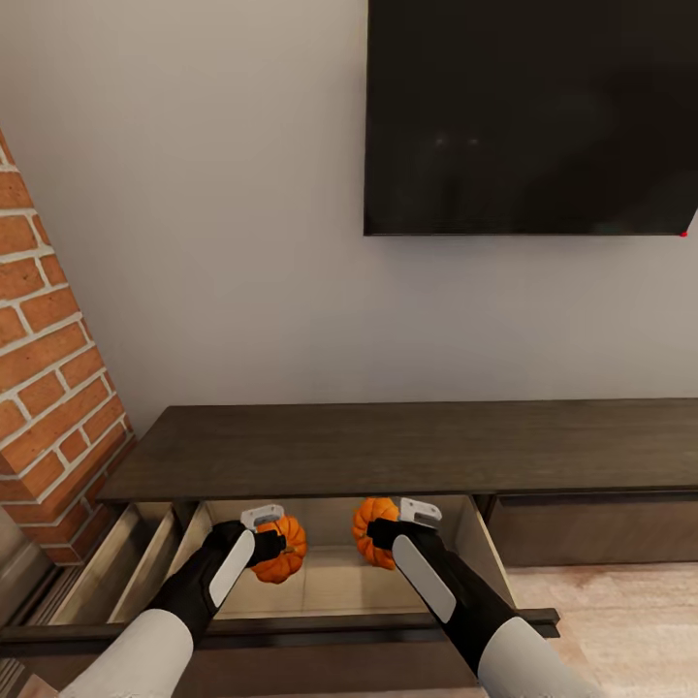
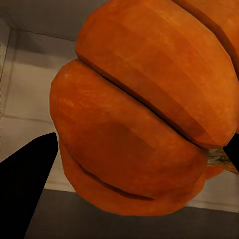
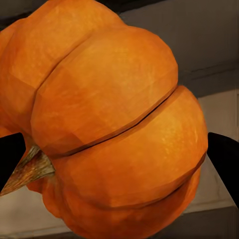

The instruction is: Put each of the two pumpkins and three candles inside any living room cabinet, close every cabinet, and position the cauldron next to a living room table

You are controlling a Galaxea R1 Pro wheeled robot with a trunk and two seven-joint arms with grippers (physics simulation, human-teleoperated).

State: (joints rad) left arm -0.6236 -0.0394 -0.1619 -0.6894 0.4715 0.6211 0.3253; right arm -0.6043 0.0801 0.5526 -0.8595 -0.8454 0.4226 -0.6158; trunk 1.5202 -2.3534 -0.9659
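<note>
Left gripper and right gripper each clamp a pumpkin inside the open cabinet.

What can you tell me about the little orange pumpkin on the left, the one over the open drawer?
The small round orange ribbed pumpkin is smooth-skinned, with deep grooves between fat lobes and a short brownish stem pointing sideways, so it is tipped over. The left gripper is shut on it, black fingers pressing either side. It hangs just above the pale interior of the pulled-out drawer of the long dark brown wooden cabinet.
</note>
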